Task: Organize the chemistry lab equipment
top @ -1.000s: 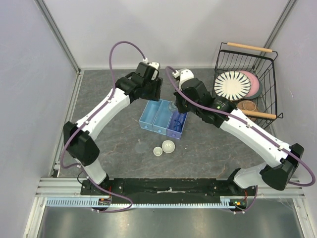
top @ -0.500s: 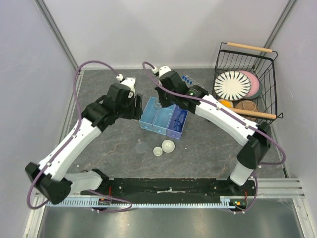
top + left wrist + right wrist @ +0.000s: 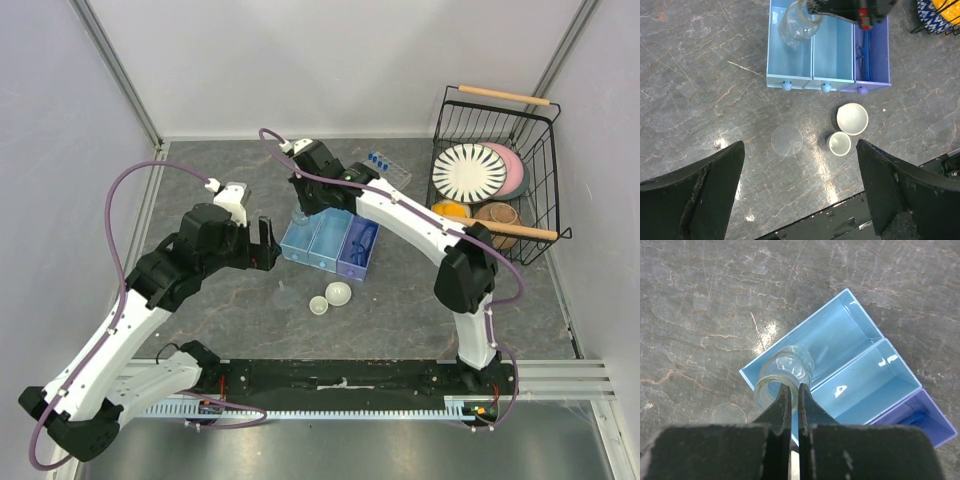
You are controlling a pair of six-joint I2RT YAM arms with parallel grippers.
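Looking down from the top camera, I see the right gripper (image 3: 300,208) pinching a clear glass flask (image 3: 298,220) over the left compartment of the blue tray (image 3: 328,241); the left gripper (image 3: 266,246) sits released just beside that tray. My left wrist view shows fingers (image 3: 705,190) spread wide with nothing between, above two white dishes (image 3: 852,118) and a clear disc (image 3: 786,140) on the table (image 3: 700,90). My right wrist view has jaws clamped on the flask's rim.
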